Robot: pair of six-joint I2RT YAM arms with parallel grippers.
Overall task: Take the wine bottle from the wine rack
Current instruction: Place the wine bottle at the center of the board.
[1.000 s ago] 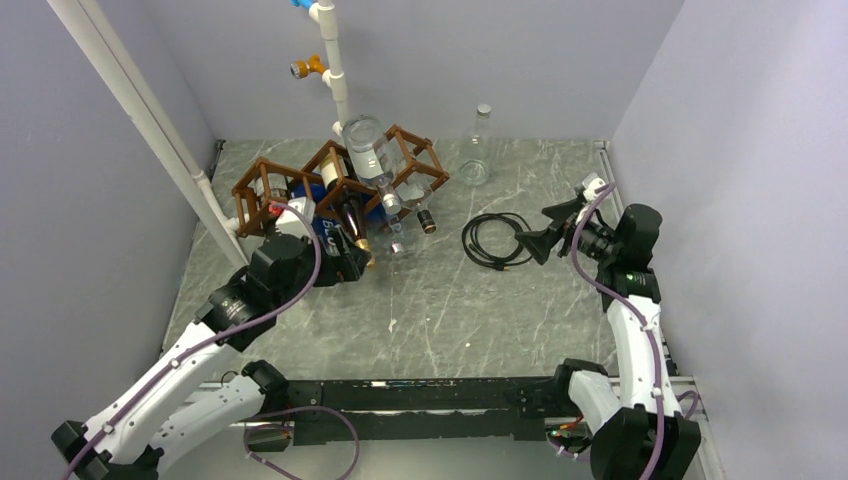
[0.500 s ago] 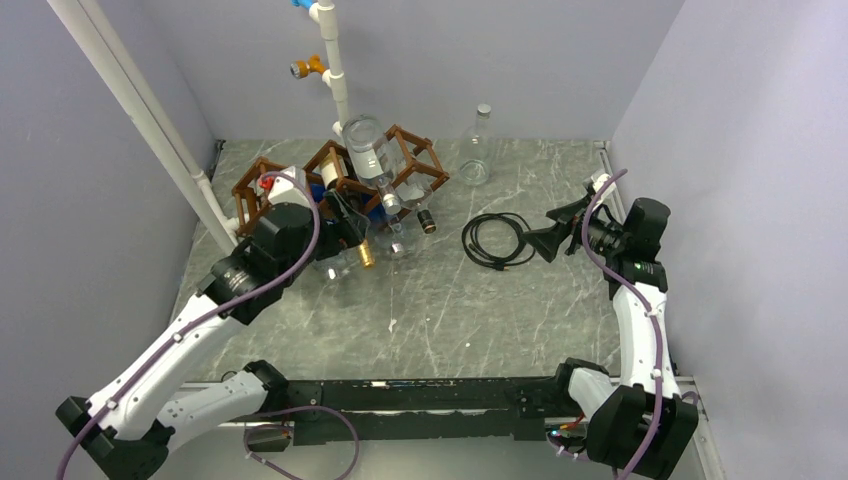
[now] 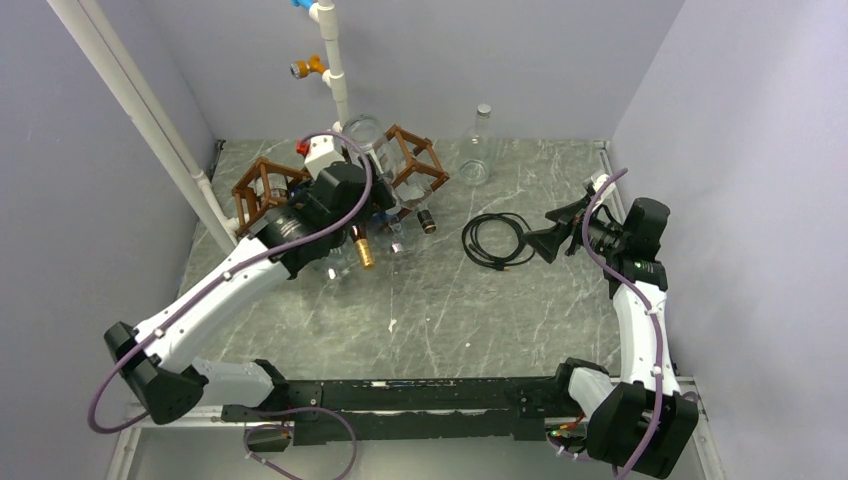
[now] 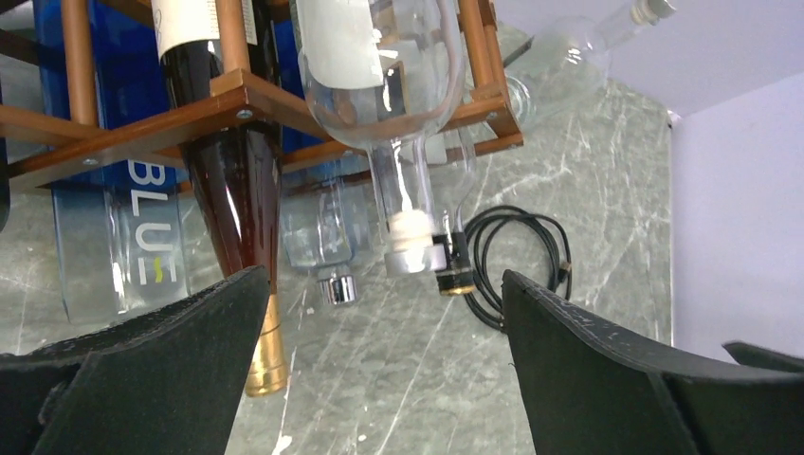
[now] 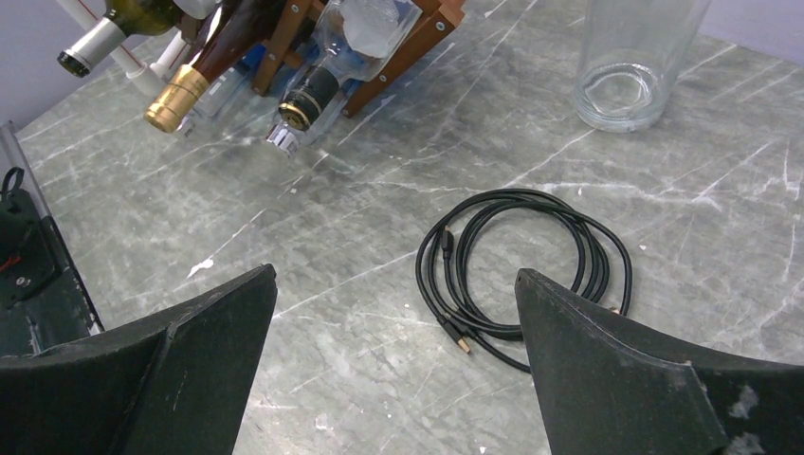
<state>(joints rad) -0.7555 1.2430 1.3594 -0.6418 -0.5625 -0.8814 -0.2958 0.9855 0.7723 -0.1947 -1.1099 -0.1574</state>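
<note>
Counter [image 3: 440, 320] of grey marbled stone is spread under everything and is walled on three sides. At its rear left the wine rack [image 3: 262, 185] is set, a brown lattice loaded with several bottles whose necks are sloped down toward the near side. The left arm is stretched over the middle of the rack, while the right arm is held well apart at the right edge.

In the left wrist view the wine bottle [image 4: 232, 204], dark with a gold-foiled neck, is lodged in a cell of the rack. Whether its foil tip is touching the counter cannot be told. Just beside it a clear bottle [image 4: 379, 76] with a white label is held in the neighbouring cell. An upright glass bottle [image 3: 477, 150] is stood at the back, apart from the rack, and a coiled black cable [image 3: 495, 240] is laid between the rack and the right arm.

The left gripper [image 4: 381, 284] is spread wide and nothing is pinched; the two bottle necks are framed between its fingers without being touched. The right gripper [image 5: 394, 275] is likewise spread and empty, above the cable.

The task is judged to be at its approach stage: no bottle is gripped and none is withdrawn. A neck must be clamped and the bottle drawn out along its cell. Which bottle is aimed at cannot be settled.
</note>
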